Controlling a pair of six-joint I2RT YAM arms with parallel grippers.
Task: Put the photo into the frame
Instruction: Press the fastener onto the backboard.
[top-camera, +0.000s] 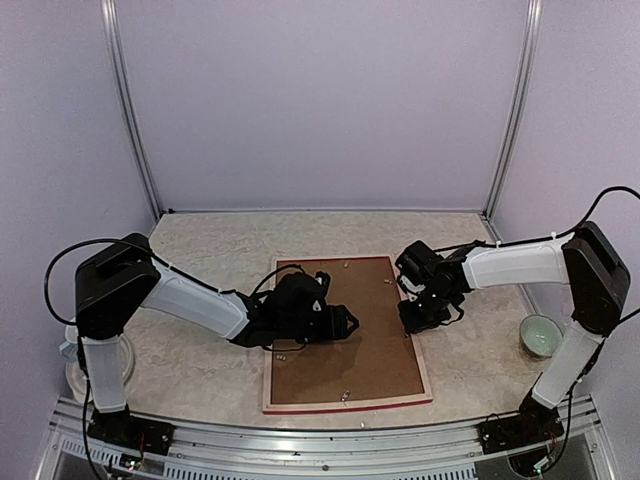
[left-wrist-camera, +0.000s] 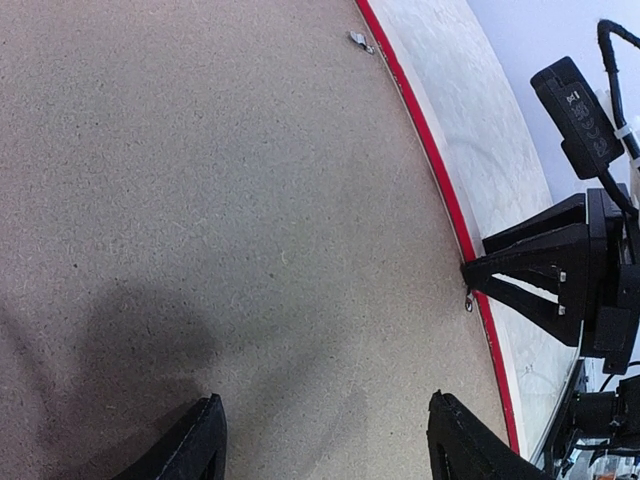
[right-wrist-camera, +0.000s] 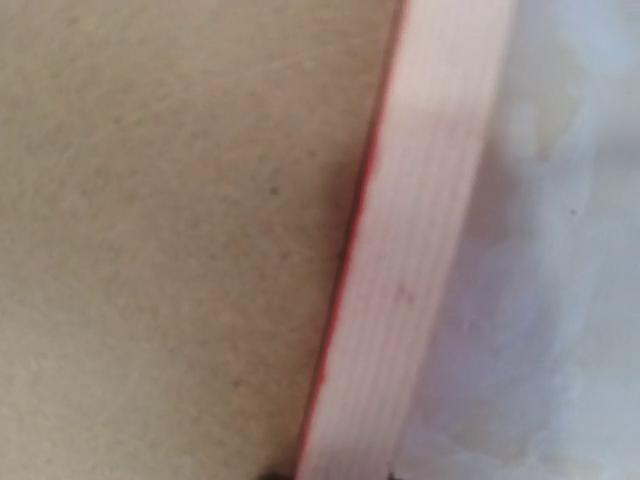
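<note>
Pale lilac walls closed round a marbled beige desk (top-camera: 200, 240). At its middle the frame (top-camera: 350, 404) lay flat and face down, pale wood back upward, with a thin red line along its outer edge. A brown backing board (top-camera: 360, 350) filled the opening.

Over the board's left half hung the left claw (left-wrist-camera: 325, 410), spread wide. Its two dark fingers (left-wrist-camera: 195, 445) stood well apart and held nothing, with only bare board between them. Whether the tips touched the board could not be told.

The right claw (top-camera: 410, 322) sat at the frame's right bar, its tip right at the red edge beside a small metal tab (left-wrist-camera: 468, 298). The right wrist view was blurred and showed the wood bar up close, with board beside it; that claw was nearly closed.

A second tab (left-wrist-camera: 360, 40) lay near the board's far edge. Bare desk ran from the frame's far bar to the back wall. A pale green bowl (top-camera: 540, 335) stood well to the right of the frame.
</note>
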